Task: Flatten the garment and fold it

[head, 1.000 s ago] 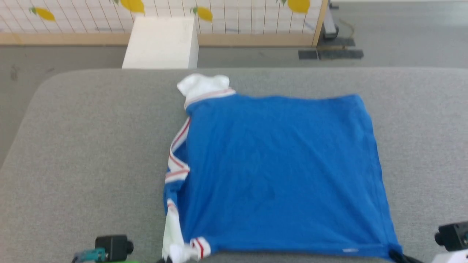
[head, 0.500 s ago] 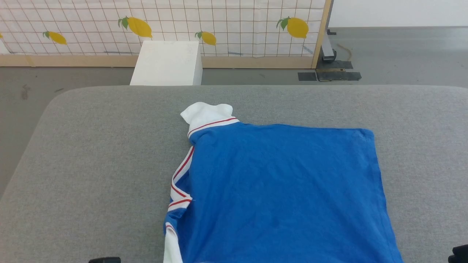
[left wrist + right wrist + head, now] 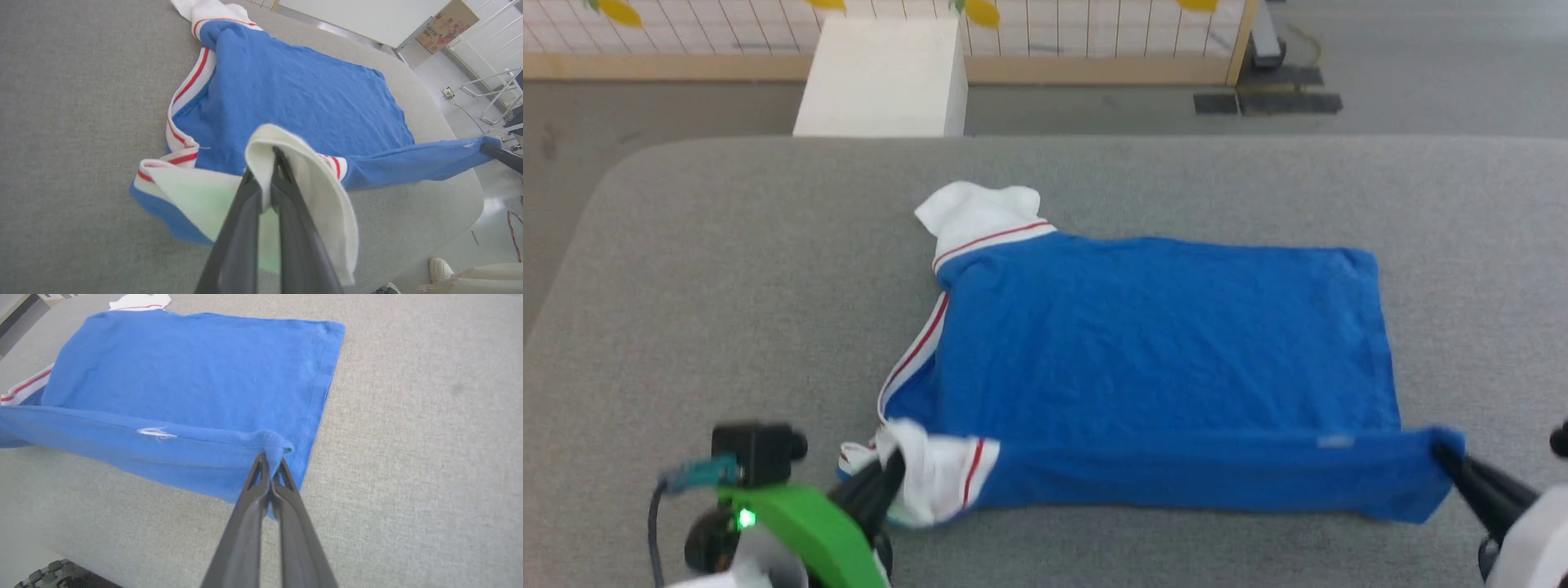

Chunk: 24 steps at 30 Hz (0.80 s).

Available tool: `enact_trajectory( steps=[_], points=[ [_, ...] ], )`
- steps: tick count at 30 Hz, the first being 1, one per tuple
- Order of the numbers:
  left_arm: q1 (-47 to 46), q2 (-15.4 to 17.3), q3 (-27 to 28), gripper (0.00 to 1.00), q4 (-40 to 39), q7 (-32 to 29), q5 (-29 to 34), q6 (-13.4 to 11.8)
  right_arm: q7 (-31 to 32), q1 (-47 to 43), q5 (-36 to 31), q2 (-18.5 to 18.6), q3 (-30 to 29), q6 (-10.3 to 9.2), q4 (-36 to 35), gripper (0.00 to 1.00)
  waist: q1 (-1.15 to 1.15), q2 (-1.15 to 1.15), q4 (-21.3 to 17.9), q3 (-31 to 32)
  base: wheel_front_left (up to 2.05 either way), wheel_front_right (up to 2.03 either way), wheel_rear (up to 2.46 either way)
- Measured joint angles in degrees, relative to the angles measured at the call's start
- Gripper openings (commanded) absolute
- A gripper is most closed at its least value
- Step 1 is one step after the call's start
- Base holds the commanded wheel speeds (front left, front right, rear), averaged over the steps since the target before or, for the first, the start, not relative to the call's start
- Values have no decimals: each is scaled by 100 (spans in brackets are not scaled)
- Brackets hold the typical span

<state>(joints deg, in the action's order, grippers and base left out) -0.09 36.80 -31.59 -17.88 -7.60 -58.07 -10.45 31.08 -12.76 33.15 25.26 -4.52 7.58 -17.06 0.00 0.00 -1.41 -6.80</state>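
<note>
The garment (image 3: pixel 1160 343), a royal-blue T-shirt with white sleeves and red stripes, lies spread on the grey table (image 3: pixel 727 286). Its near edge is lifted off the table and stretched between both grippers. My left gripper (image 3: pixel 892 465) is shut on the near white sleeve (image 3: pixel 302 171) at the lower left. My right gripper (image 3: pixel 1444 452) is shut on the blue hem corner (image 3: pixel 273 443) at the lower right. The far white sleeve (image 3: pixel 976 208) rests bunched at the garment's far left corner. The striped neckband (image 3: pixel 186 94) runs along the left side.
A white box (image 3: pixel 882 77) stands on the floor beyond the table's far edge, before a lemon-patterned screen (image 3: pixel 1054 33). Bare grey table surface lies left of the garment and right of it (image 3: pixel 429 416). A person's shoe (image 3: pixel 441 269) shows by the table's edge in the left wrist view.
Both grippers have risen into the head view, lifting the garment's near edge and carrying it toward the far side. The head camera tilted up, then down again.
</note>
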Motion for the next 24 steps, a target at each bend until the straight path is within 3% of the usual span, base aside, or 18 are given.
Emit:
enact_trajectory(
  steps=[11,18,23,24],
  points=[
    [-2024,-600,-211,0,1441,-200,575,479,-414,1519,-134,417,642,-1,967,0,0,0,31,-896,0,0,0],
    [-2414,-835,-419,0,2549,-419,608,634,-363,2085,-18,564,1251,-1,1685,0,1,0,39,-1346,0,0,0],
    [-2580,-969,-422,0,2885,-390,595,691,-438,2281,104,617,1424,1,1990,0,1,0,36,-1545,0,0,0],
    [-2599,-985,-414,0,2914,-383,586,692,-447,2313,126,622,1428,3,2028,9,1,0,37,-1569,0,0,0]
  ],
)
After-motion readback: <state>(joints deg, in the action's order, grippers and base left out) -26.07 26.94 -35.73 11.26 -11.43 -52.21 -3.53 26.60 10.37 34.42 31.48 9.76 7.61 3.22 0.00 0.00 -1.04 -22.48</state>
